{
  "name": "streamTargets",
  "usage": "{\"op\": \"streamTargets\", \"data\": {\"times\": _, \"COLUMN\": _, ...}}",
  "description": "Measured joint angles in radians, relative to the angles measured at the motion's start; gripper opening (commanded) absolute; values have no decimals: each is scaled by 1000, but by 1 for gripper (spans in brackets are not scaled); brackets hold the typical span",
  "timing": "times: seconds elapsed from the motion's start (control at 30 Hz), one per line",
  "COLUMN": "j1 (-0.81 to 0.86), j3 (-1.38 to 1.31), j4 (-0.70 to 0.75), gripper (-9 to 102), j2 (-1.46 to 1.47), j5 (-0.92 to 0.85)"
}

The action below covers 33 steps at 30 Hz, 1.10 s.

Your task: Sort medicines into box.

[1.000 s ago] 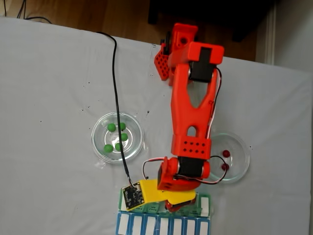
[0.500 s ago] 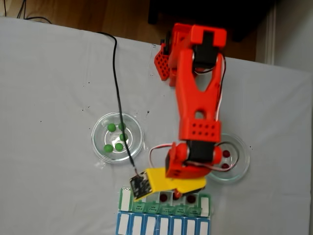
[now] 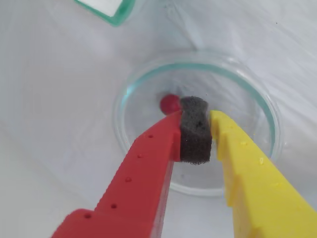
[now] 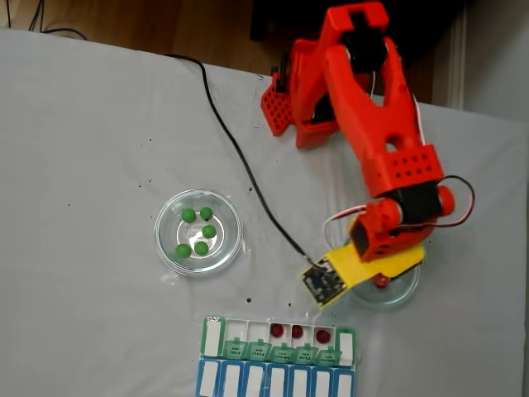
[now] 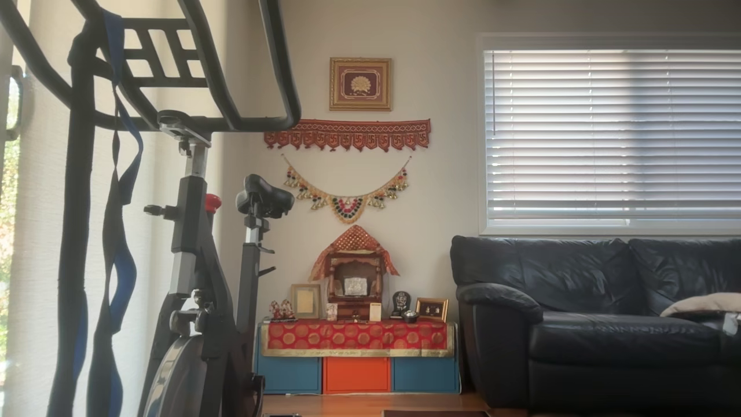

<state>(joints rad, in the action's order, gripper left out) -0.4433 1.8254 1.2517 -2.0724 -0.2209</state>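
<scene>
Five green medicines [image 4: 198, 233] lie in the left glass dish [image 4: 169, 248]. Three red medicines [image 4: 297, 331] sit in open compartments of the box [image 4: 212, 335], the white organiser with green lids at the bottom of the fixed view. My gripper [image 4: 378, 271] hangs over the right glass dish [image 4: 407, 291], where one red ball [image 4: 381, 281] peeks out below it. In the wrist view the gripper [image 3: 195, 116] is shut, its black foam pad [image 3: 194, 136] filling the gap between the red and yellow fingers. A red ball [image 3: 170, 103] lies in the dish [image 3: 148, 79] just left of the tips, untouched.
A blue-framed row of white lids [image 4: 277, 382] lies right below the box. The camera cable [image 4: 240, 165] runs across the cloth from the top edge to the wrist. The arm's red base [image 4: 289, 99] stands at the top. A green-rimmed white corner [image 3: 111, 12] shows at the wrist view's top edge.
The arm has lifted off the box and swung right, so the gripper now hangs over the right dish. The three red balls in the box are uncovered.
</scene>
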Motion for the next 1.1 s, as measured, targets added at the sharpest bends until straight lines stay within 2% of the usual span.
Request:
{"op": "streamTargets", "data": {"times": 0.17, "j1": -77, "j3": 41, "j4": -35, "gripper": 2, "j2": -6, "j5": 6}}
{"op": "streamTargets", "data": {"times": 0.37, "j1": -124, "j3": 101, "j4": -130, "gripper": 7, "j2": 20, "j5": -2}}
{"op": "streamTargets", "data": {"times": 0.6, "j1": -133, "j3": 123, "j4": -215, "gripper": 15, "j2": 87, "j5": -14}}
{"op": "streamTargets", "data": {"times": 1.1, "j1": -143, "j3": 150, "j4": -304, "gripper": 21, "j2": 152, "j5": -14}}
